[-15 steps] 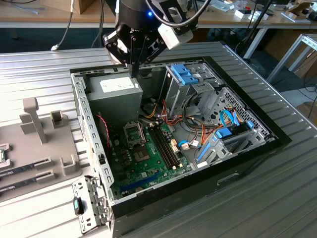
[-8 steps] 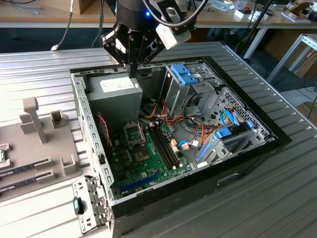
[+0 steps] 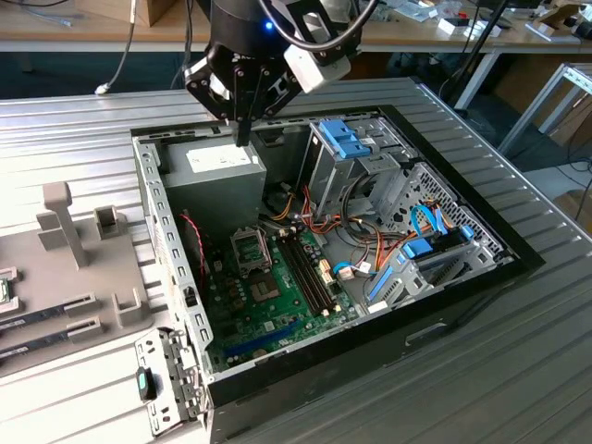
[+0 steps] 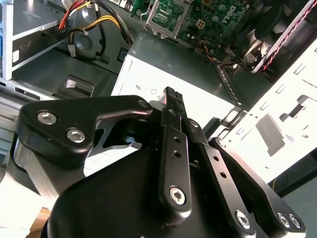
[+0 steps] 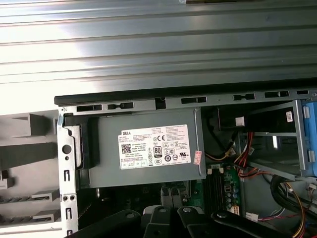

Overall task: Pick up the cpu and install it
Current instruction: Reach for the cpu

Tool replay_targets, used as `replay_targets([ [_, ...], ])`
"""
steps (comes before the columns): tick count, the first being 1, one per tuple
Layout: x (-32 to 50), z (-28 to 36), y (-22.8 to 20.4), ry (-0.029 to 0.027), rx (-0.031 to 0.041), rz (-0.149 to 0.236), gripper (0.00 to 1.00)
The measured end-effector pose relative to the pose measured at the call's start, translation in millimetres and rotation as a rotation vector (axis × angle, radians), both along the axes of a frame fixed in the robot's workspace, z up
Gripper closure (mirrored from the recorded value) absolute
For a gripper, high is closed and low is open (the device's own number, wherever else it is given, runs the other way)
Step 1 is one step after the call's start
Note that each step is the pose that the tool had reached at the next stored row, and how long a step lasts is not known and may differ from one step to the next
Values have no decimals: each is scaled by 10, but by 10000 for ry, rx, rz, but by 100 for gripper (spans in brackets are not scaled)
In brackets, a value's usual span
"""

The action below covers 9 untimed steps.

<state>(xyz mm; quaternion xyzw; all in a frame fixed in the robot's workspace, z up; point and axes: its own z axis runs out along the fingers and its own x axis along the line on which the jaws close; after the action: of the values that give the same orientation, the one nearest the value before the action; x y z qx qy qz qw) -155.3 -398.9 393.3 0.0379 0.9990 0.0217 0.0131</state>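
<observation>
My gripper (image 3: 242,135) hangs at the back of the open computer case (image 3: 518,259), just above the grey power supply (image 3: 215,176). In the second wrist view its dark fingers (image 4: 173,106) lie together, shut, with nothing visible between them, over the power supply's white label (image 4: 148,82). The cpu socket (image 3: 250,248), a dark square in a metal frame, sits on the green motherboard (image 3: 277,305) well below the gripper; the second wrist view shows the socket (image 4: 170,16) too. A small flat piece with a green rim (image 3: 6,287), probably the cpu, lies on the grey fixture (image 3: 111,277), cut by the exterior view's left edge.
Two long memory sticks (image 3: 51,319) lie in the fixture's slots. Inside the case are memory slots (image 3: 305,268), bundled cables (image 3: 356,245), blue-clipped drive bays (image 3: 347,139) and the case's metal wall (image 3: 153,213). The power supply (image 5: 148,148) fills the back corner in the first wrist view.
</observation>
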Motion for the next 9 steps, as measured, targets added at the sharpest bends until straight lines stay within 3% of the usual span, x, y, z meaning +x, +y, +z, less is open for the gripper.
replay_targets([
  [9,-83,0,0,1,-1,0,89],
])
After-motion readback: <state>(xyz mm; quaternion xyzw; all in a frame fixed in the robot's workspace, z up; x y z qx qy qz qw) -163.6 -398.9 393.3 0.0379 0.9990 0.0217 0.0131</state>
